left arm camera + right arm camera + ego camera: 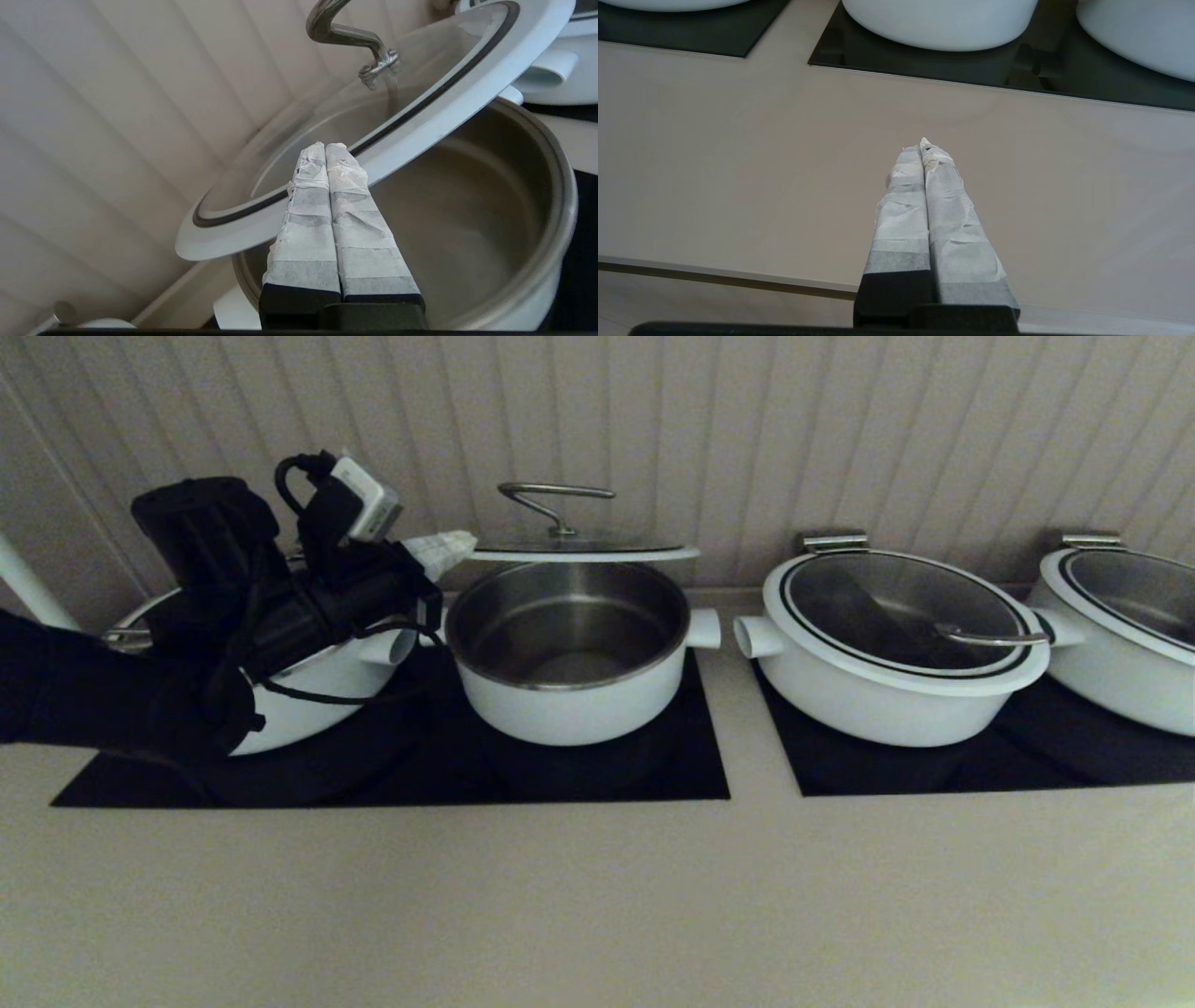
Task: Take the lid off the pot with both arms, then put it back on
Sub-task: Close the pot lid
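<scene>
Left gripper (325, 148) was clenched on the lid (583, 553), raised above the pot (569, 653); right gripper (923, 145) was clenched empty. Lowering should stay level, centred over that pot.

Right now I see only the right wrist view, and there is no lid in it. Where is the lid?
Observer: The lid is in the air, level, just above the pot.
Operator: What holds it there?
Observer: Only the left claw, closed on the rim at the lid's left side.
Operator: Is something inside the pot?
Observer: No, the head view shows its steel bowl bare.
</scene>
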Tool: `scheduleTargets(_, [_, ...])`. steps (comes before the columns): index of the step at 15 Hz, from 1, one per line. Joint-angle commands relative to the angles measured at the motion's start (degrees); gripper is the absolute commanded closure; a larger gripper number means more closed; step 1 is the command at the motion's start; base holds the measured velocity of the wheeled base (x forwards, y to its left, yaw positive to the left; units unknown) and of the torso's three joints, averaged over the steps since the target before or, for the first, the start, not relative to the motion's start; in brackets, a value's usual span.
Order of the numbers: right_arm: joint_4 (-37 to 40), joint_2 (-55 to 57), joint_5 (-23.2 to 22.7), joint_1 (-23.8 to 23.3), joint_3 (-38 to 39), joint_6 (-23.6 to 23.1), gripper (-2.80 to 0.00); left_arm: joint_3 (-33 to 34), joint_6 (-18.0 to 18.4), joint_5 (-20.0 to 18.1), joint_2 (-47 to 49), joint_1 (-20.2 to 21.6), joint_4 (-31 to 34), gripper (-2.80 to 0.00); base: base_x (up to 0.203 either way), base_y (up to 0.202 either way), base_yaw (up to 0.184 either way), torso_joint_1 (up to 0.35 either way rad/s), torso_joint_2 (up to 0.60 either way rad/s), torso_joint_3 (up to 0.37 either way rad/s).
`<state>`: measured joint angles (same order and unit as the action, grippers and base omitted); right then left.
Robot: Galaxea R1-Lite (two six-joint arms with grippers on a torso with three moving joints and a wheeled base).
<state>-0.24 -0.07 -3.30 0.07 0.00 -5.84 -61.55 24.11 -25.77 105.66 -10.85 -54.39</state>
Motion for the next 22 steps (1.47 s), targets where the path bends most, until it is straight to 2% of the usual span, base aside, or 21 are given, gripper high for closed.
scheduleTargets(1, [0.0, 0.1, 0.0, 0.0, 0.0, 0.0, 0.00, 1.5, 0.1, -0.2, -0.3, 0.0, -0.8, 0.00, 0.000, 0.000, 0.000, 0.000, 0.00, 0.000])
scheduleTargets(6, [0.0, 0.1, 0.0, 0.0, 0.0, 0.0, 0.00, 2.3, 0.1, 0.0, -0.2, -1.2, -0.9, 0.00, 0.000, 0.000, 0.000, 0.000, 0.00, 0.000])
scheduleTargets(9, [0.0, 0.1, 0.0, 0.0, 0.0, 0.0, 0.00, 4.9, 0.1, 0.1, -0.1, -2.0, -3.5, 0.00, 0.000, 0.000, 0.000, 0.000, 0.00, 0.000])
scheduleTargets(22, [0.0, 0.1, 0.0, 0.0, 0.0, 0.0, 0.00, 11.2, 0.2, 0.1, -0.9, -2.1, -6.4, 0.00, 0.000, 0.000, 0.000, 0.000, 0.00, 0.000])
